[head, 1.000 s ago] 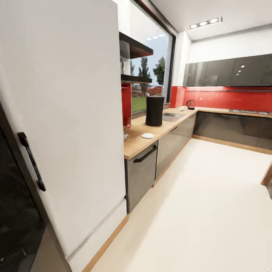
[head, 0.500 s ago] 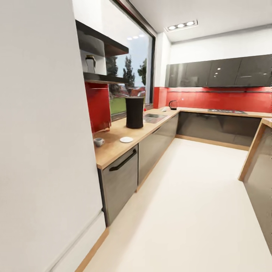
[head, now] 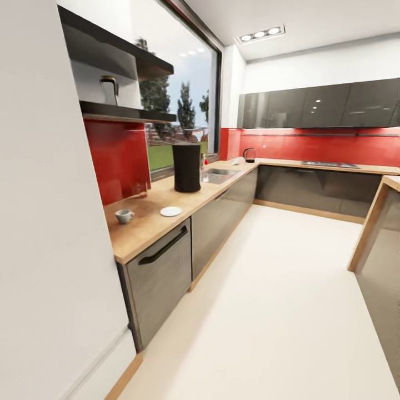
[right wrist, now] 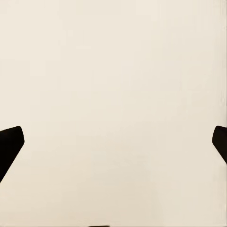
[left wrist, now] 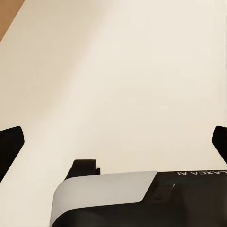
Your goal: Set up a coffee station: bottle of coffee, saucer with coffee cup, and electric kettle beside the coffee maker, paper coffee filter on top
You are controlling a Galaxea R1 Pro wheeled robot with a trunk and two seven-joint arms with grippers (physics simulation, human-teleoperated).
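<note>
A kitchen with red backsplash, glossy grey wall cabinets and a pale cream floor (head: 289,311) runs along a light wood-look tabletop (head: 145,222) over grey cabinet fronts with dark handles. On that tabletop stands the coffee maker (head: 186,167), a tall dark cylinder-like shape whose details are hard to make out. Nearer than the coffee maker lies the saucer (head: 170,211), a small flat white disc, and nearer again, well apart from the saucer, sits the coffee cup (head: 124,215), small and white with a handle. Far beyond the coffee maker, at the tabletop's corner, the electric kettle (head: 250,155) shows as a small rounded dark form. Above the coffee cup, the thin dark kitchen shelf (head: 128,113) carries the bottle of coffee (head: 110,90), blurred.

In the wrist views the left gripper (left wrist: 113,142) and right gripper (right wrist: 113,142) hang over bare floor, each with black fingers spread wide and holding nothing, fingertips cut off at the picture edges; all task things are well away from them.
</note>
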